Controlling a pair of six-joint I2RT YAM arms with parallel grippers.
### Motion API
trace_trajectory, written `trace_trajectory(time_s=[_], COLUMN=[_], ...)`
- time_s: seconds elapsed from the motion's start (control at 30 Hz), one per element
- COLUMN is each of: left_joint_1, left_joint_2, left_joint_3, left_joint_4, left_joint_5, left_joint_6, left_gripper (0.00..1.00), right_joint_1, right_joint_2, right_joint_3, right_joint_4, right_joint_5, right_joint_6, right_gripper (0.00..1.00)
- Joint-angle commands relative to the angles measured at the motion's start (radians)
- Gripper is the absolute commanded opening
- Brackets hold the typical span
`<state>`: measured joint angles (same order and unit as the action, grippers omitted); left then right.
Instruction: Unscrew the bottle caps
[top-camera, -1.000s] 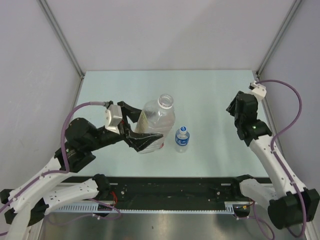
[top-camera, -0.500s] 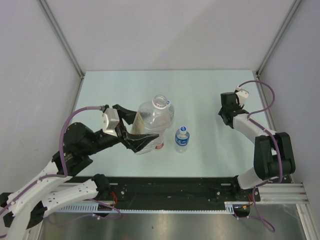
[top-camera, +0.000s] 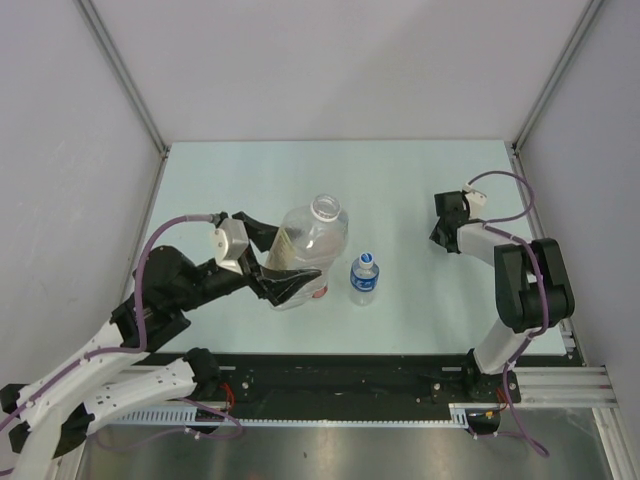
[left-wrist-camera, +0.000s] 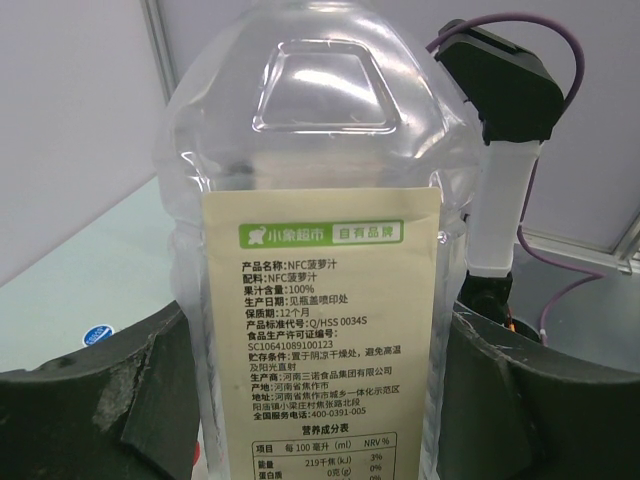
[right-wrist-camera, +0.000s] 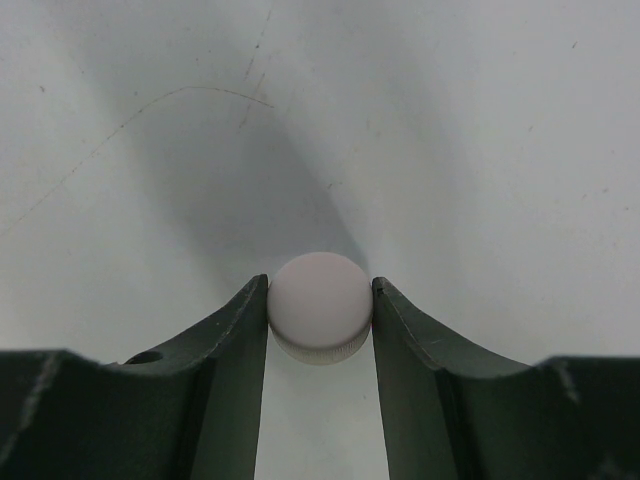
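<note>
L tool (top-camera: 282, 268) clamps large bottle (top-camera: 315, 235), mouth open, mid-counter (top-camera: 400, 190). R tool (right-wrist-camera: 320, 290) pinches white cap (right-wrist-camera: 320, 305) low over counter, far right. Step: depositing cap. Next, prob.: spread R tool, then address small bottle (top-camera: 365, 280), blue cap (top-camera: 366, 258) on, just beside large bottle.

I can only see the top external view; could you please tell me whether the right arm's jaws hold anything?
Observer: Yes, the right wrist view shows the right gripper closed on a white cap, pinched by its sides.
Operator: Is the cap resting on the table?
Observer: It is low over the table and casts a shadow; I cannot tell whether it touches.
Operator: And what does the left wrist camera face?
Observer: The large bottle, held in the left gripper, turns a pale yellow label with a green logo strip toward it.
</note>
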<state>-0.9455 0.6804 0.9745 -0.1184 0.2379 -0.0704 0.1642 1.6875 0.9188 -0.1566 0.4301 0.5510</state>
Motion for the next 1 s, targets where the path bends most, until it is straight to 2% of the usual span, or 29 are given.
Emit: trace_trajectory(time_s=[0.0,0.27,0.7,0.77,0.97], left_joint_1=[0.005,0.005,0.005,0.005,0.005], left_joint_2=[-0.010,-0.012,-0.039,-0.038,-0.035], left_joint_3=[0.001,-0.008,-0.014,-0.016,-0.023], left_joint_4=[0.040,0.048,0.042,0.040,0.046], left_joint_5=[-0.018,-0.017,-0.017,-0.017,-0.015], left_joint_6=[0.000,-0.005,-0.005,-0.006,-0.014], left_gripper=[0.00,0.01,0.01,0.01,0.01], right_joint_1=[-0.006,0.001,0.026,0.028,0.029], right_joint_2=[0.021,0.096,0.155,0.156,0.143], right_joint_3=[0.070,0.158,0.163,0.161,0.161], right_joint_4=[0.046,-0.012,-0.060,-0.067,-0.078], right_joint_5=[0.009,0.027,-0.042,-0.044,-0.054], right_joint_6=[0.023,0.006,0.001,0.000,-0.006], right_gripper=[0.00,0.00,0.01,0.05,0.32])
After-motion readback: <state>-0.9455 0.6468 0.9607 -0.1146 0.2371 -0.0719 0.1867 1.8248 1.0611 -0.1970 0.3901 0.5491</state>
